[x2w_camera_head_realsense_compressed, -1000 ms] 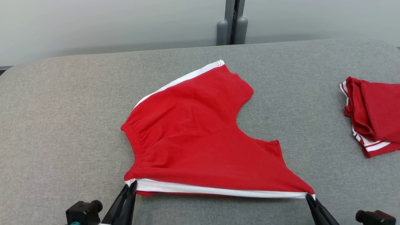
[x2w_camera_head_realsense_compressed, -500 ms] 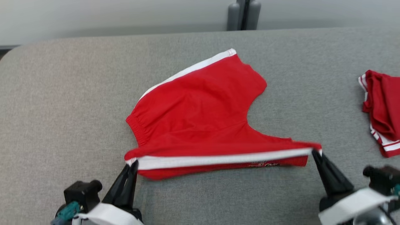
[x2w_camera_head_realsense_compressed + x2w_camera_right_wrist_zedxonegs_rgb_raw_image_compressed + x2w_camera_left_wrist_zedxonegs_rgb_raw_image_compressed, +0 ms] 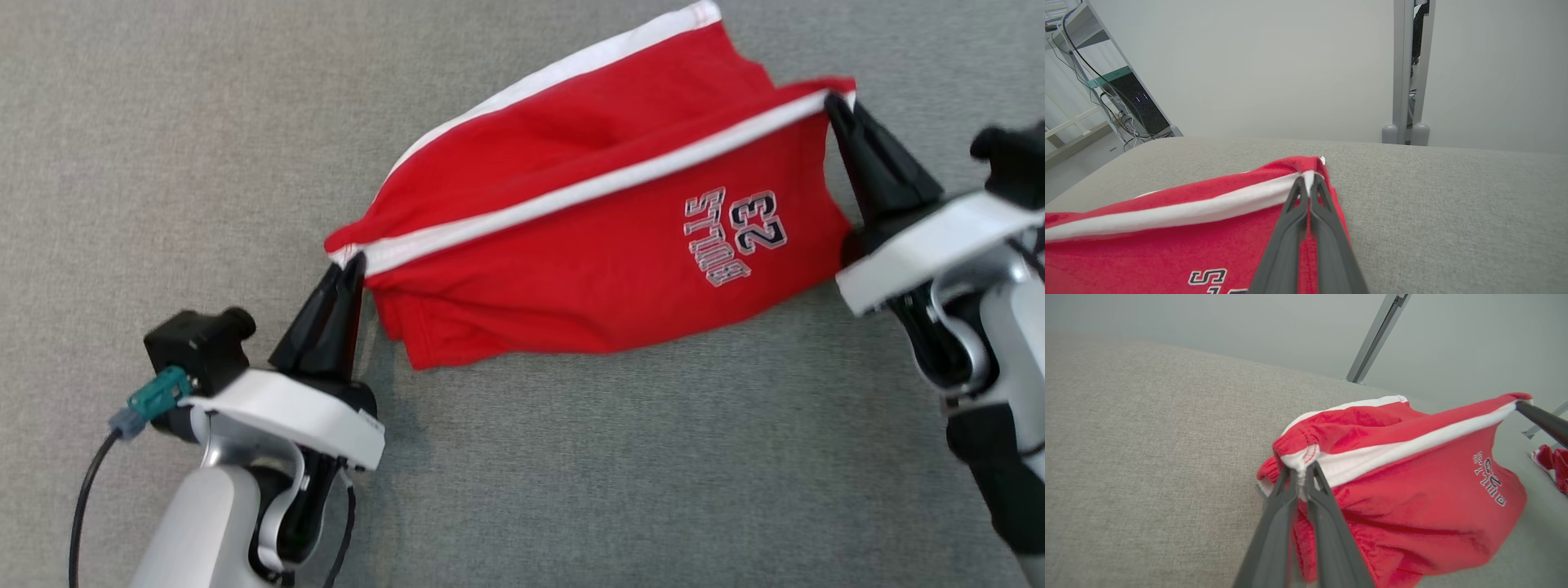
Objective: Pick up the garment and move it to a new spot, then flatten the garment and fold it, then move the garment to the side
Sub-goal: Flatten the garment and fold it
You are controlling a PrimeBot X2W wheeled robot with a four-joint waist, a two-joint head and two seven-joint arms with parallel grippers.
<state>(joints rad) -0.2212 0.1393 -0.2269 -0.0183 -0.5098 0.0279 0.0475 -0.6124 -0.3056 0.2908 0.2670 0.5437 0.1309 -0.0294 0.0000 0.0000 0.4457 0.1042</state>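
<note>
The red cloth shorts point(image 3: 588, 269) bear a white stripe along each side seam and a print, lettering with "23", in dark navy with a pale outline. Under them is the mottled grey woven table cover point(image 3: 163, 163). The left gripper point(image 3: 347, 268) and right gripper point(image 3: 834, 102) have black fingers and white collars. The left one's black camera point(image 3: 200, 347) carries a teal plug point(image 3: 151, 398). A crumpled second red garment point(image 3: 1551, 461) shows a white edge. The plain wall point(image 3: 1290, 61) is pale grey.
</note>
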